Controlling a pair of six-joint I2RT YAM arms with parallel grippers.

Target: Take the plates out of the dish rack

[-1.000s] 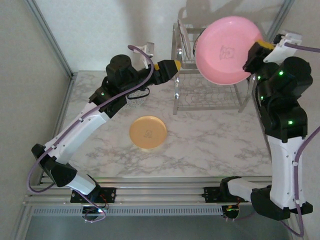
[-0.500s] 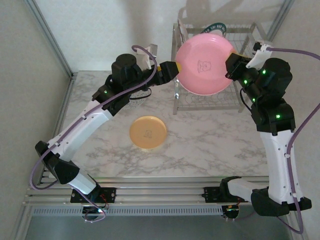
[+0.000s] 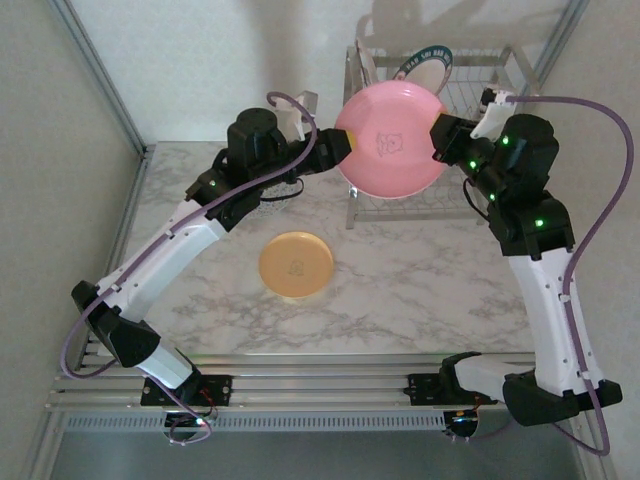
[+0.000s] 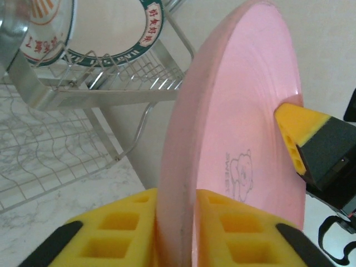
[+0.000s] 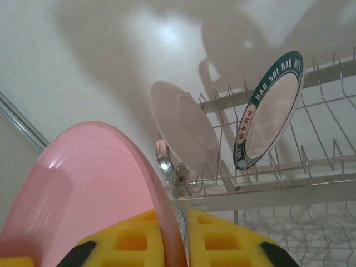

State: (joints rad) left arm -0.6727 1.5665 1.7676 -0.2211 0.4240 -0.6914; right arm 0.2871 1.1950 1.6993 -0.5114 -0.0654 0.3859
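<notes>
2 grippers [image 3: 340,152] [image 3: 438,134] on pink plate [image 3: 390,140] rim

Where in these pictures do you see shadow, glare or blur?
Top external: even, soft light; the dish rack throws a faint shadow on the wall. Left wrist: the left end effector is very near and looks soft; the rack's wires glint. Right wrist: a broad grey shadow lies on the wall, and the pink plate carries a small highlight.
</notes>
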